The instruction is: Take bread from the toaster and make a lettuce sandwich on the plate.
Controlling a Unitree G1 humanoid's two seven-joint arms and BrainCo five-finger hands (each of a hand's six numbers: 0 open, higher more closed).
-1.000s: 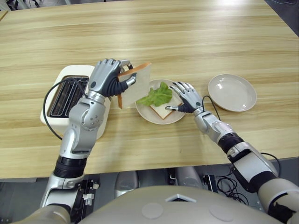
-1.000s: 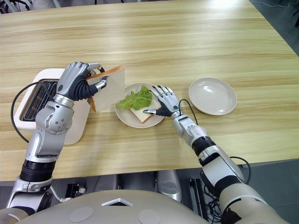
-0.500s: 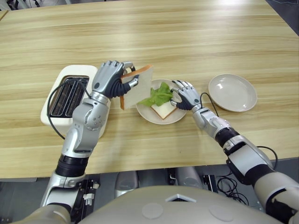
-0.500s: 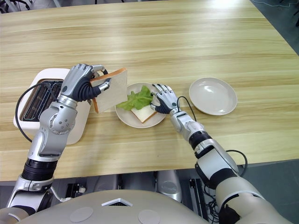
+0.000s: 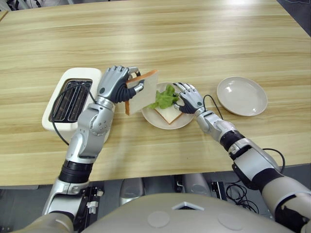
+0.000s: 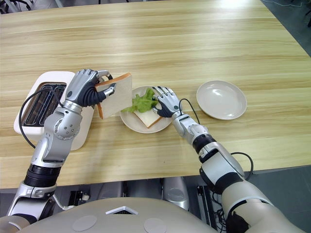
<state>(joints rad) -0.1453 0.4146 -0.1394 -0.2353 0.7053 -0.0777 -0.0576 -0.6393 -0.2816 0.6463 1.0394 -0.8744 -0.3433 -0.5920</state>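
Note:
My left hand (image 5: pixel 115 83) is shut on a slice of bread (image 5: pixel 144 91), held upright and tilted just left of the plate (image 5: pixel 150 116), beside the white toaster (image 5: pixel 73 102). On the plate lies another bread slice (image 5: pixel 168 114) with a green lettuce leaf (image 5: pixel 164 98) bunched over its far left part. My right hand (image 5: pixel 188 97) rests over the plate's right side, its fingers open on the lettuce's right edge.
An empty beige plate (image 5: pixel 241 95) sits to the right on the wooden table (image 5: pixel 194 39). A black cable (image 5: pixel 52 121) loops around the toaster's front. The toaster's slots (image 5: pixel 71 99) look empty. The table's far half is bare wood.
My right hand has moved left from the plate's rim onto the lettuce. My left hand with the bread has shifted slightly toward the plate.

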